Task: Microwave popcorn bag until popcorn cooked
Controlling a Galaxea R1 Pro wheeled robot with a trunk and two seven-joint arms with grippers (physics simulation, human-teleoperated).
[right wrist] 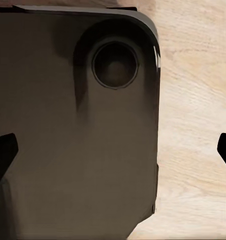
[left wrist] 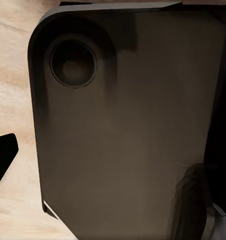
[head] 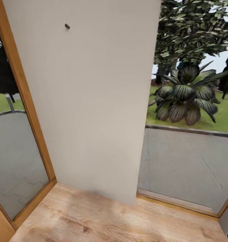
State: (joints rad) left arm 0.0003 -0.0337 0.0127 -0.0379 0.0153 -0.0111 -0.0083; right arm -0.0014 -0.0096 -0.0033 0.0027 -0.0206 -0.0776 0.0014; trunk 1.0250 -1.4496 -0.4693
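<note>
A white wall panel (head: pixel 90 101) and garden plant (head: pixel 186 95) are faced; claw states cannot be told, perhaps apart. A turn toward the kitchen is needed.

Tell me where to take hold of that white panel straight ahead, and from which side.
Grip the small dark knob high on the white panel, near its left edge. The rest of the face is flat and bare, so the knob looks like the only part a tool could close on. Come head-on, from the room side, since it sticks out that way.
</note>
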